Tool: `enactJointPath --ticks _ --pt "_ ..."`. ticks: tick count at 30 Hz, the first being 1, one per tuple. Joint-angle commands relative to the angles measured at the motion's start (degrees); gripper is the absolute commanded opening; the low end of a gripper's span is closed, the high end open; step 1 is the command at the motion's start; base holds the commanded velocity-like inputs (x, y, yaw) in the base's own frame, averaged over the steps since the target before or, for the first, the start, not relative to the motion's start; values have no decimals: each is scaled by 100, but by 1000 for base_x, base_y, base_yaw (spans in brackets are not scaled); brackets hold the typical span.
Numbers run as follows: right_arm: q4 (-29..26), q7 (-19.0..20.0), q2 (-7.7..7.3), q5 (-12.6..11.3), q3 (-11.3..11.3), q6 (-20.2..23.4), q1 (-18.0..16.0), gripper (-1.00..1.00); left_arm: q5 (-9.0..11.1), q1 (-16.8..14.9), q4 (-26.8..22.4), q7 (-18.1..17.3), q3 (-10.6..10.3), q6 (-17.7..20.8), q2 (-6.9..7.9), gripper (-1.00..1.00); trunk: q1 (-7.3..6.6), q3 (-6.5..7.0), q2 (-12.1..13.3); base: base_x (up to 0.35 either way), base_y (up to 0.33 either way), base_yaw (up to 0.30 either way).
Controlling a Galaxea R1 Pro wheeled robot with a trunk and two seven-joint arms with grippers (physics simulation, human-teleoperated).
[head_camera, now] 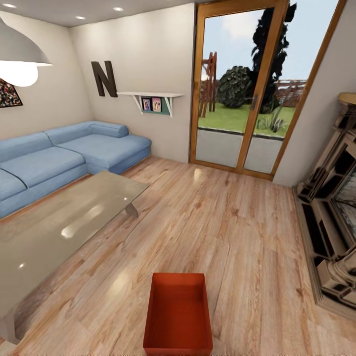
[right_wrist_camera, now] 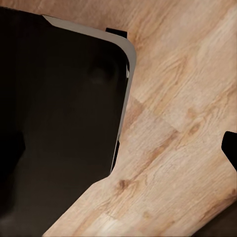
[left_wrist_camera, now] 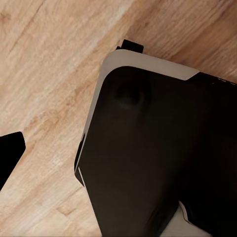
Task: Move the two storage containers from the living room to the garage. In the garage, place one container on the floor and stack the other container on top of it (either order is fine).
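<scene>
One orange-red storage container [head_camera: 179, 316] stands open-topped and empty on the light wood plank floor [head_camera: 237, 232] of the living room, at the bottom middle of the head view, just in front of me. In the left wrist view one dark fingertip [left_wrist_camera: 10, 155] hangs over the planks beside my black base [left_wrist_camera: 158, 158]. In the right wrist view a dark fingertip [right_wrist_camera: 231, 148] likewise hangs over the wood beside the base [right_wrist_camera: 54, 123]. Nothing lies between the fingers in either view, and I cannot make out how wide the jaws stand.
A glass coffee table [head_camera: 59, 227] stands to the container's left, with the blue corner sofa [head_camera: 64, 158] behind it. The fireplace [head_camera: 331, 222] lines the right wall. Wood-framed glass doors [head_camera: 237, 99] stand at the far end. Bare planks run between table and fireplace.
</scene>
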Motion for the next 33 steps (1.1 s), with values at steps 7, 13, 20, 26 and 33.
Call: enactJointPath --ticks 7,13,20,26,33 --pt "14 -6 1 -69 44 -30 -6 100 49 -2 -4 18 -46 1 0 100 1 -72 -5 0 0 0" --pt "14 -10 1 -70 46 -31 -6 100 49 -2 -4 17 -47 1 0 100 1 -127 -5 0 0 0" --pt "14 -11 1 -70 49 -29 -6 100 50 -2 -4 17 -46 1 0 100 1 -192 -5 0 0 0" --pt "14 -11 1 -64 50 -31 -6 100 49 -2 -4 21 -48 1 0 100 1 -247 -5 0 0 0" --pt "14 -3 1 -50 50 -31 -6 100 50 -2 -4 19 -47 1 0 100 1 -312 -5 0 0 0"
